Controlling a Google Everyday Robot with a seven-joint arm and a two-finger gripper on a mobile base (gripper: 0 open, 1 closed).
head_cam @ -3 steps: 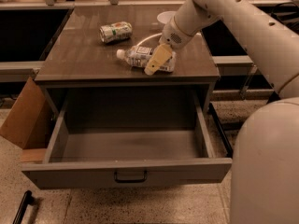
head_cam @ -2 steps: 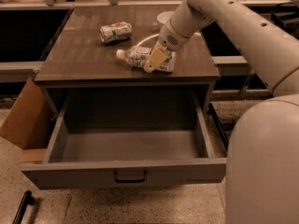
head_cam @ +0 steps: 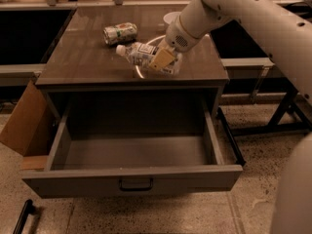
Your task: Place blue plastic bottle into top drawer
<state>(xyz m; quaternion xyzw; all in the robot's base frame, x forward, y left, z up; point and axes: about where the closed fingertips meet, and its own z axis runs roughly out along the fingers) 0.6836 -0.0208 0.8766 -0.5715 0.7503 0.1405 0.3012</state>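
The blue plastic bottle (head_cam: 141, 55), clear with a white cap and a whitish label, is at the middle of the brown cabinet top (head_cam: 83, 65), tilted with its cap to the left. My gripper (head_cam: 164, 60) reaches in from the upper right and is shut on the bottle's lower half; one yellowish finger (head_cam: 161, 58) shows across it. The bottle seems slightly raised off the top. The top drawer (head_cam: 131, 178) is pulled wide open below, grey and empty, with its dark handle (head_cam: 136, 185) at the front centre.
A green-and-white drink can (head_cam: 120, 33) lies on the cabinet top behind the bottle. A white round dish (head_cam: 171, 17) sits at the back. A cardboard flap (head_cam: 24, 126) leans at the drawer's left. A metal table frame (head_cam: 273, 111) stands to the right.
My gripper has closed in on the bottle and shifted left. The bottle's cap end has risen and moved a little up and to the left.
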